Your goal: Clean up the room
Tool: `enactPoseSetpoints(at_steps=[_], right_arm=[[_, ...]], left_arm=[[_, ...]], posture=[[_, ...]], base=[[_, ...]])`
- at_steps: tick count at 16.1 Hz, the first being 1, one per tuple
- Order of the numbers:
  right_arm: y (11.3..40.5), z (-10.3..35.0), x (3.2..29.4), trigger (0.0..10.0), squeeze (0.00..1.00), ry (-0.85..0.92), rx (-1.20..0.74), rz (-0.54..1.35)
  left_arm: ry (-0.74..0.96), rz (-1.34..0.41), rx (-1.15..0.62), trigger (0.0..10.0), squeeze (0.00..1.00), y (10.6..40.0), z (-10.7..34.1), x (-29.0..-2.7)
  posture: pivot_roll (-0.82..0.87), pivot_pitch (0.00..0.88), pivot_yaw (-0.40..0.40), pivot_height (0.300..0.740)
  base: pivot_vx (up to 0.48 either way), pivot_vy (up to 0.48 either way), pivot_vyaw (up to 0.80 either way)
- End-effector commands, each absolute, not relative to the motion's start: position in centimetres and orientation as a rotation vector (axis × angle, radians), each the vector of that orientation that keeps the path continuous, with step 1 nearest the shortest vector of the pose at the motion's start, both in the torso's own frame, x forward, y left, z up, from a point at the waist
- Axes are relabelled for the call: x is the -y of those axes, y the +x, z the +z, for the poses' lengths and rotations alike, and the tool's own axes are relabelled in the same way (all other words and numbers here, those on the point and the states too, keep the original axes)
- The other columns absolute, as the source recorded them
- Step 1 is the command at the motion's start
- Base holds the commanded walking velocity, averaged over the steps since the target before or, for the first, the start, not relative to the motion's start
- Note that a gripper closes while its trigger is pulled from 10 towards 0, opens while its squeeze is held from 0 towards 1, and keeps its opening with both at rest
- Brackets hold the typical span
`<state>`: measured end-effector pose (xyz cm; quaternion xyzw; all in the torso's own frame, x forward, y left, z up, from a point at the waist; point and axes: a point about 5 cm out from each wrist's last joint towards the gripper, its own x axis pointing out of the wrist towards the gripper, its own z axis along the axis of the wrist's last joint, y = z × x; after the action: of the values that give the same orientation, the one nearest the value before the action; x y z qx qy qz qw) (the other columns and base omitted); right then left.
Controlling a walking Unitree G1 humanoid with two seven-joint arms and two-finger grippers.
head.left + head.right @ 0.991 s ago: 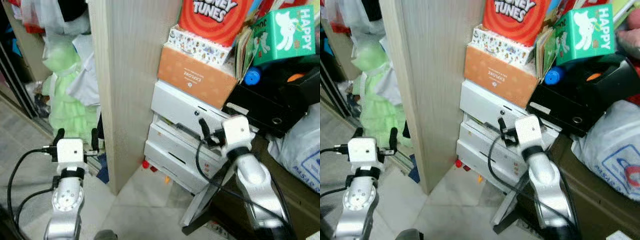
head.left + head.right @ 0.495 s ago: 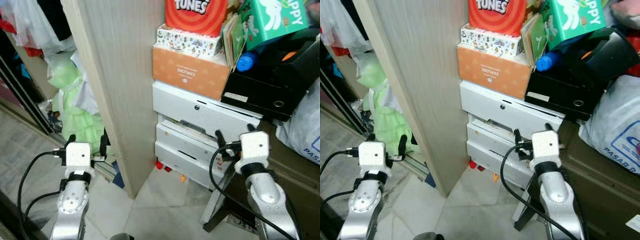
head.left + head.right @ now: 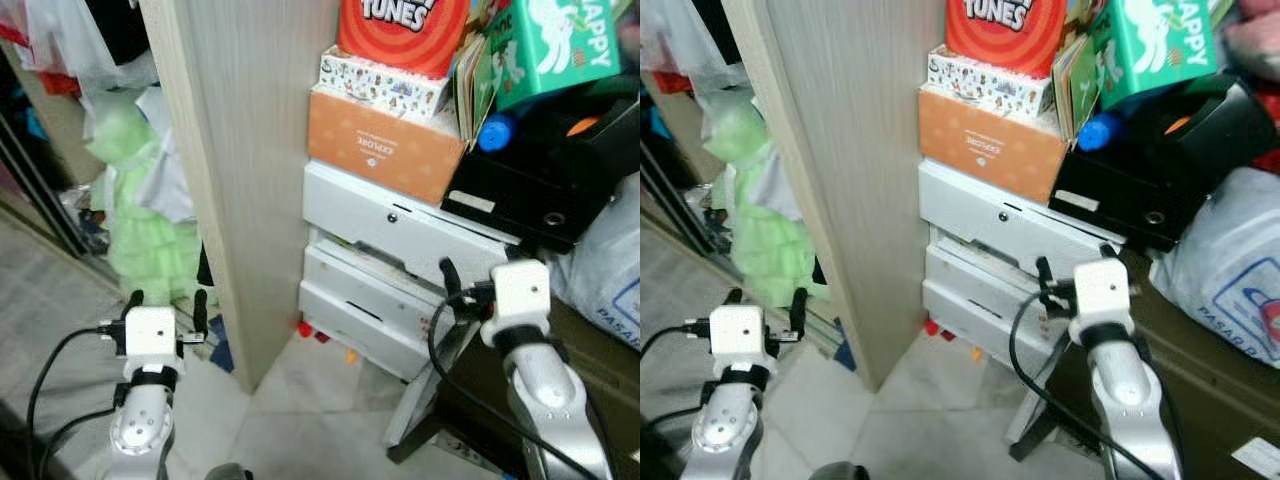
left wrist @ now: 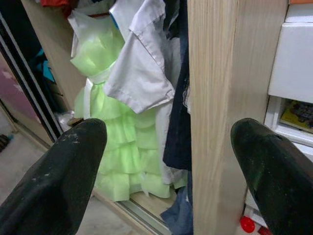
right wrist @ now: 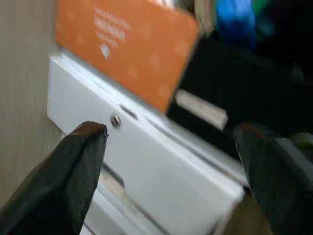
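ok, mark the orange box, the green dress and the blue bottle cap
orange box (image 3: pixel 385 152), left eye view, middle of its front face
green dress (image 4: pixel 115 152), left wrist view, ruffled skirt
blue bottle cap (image 3: pixel 494 132), left eye view, cap's round top

Bare floor (image 3: pixel 300 410) lies between wooden panel (image 3: pixel 240 150) and white drawers (image 3: pixel 390 270).

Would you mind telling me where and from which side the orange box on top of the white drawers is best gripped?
Probably by its two short ends, coming from the front. The orange box lies flat on the white drawers with a patterned box stacked on it, so its top is covered. A wooden panel crowds its left end, which may hinder the right tool; unloading it first seems wise.
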<state>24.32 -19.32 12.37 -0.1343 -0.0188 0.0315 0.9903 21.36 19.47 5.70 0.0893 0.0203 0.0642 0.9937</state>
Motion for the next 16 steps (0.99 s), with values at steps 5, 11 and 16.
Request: enactPoseSetpoints(at_steps=[5,11,16], right_arm=[[25.0,12.7,18.5,10.0,0.0,-0.252,0.069,0.07],[22.4,12.2,20.4,10.0,0.0,-0.26,0.035,-0.073],[21.8,12.2,20.6,10.0,0.0,-0.272,0.024,-0.066]], left_arm=[[0.229,0.064,0.018,10.0,0.0,21.9,7.1,-19.0],[0.265,0.043,-0.006,10.0,0.0,20.5,7.1,-19.8],[0.264,0.036,-0.039,10.0,0.0,19.5,6.7,-19.6]], posture=[[-0.07,0.0,-0.039,0.74],[-0.1,0.0,-0.002,0.74],[-0.11,0.0,0.001,0.74]], base=[[0.0,0.0,0.09],[0.0,0.0,0.8],[0.0,0.0,0.8]])
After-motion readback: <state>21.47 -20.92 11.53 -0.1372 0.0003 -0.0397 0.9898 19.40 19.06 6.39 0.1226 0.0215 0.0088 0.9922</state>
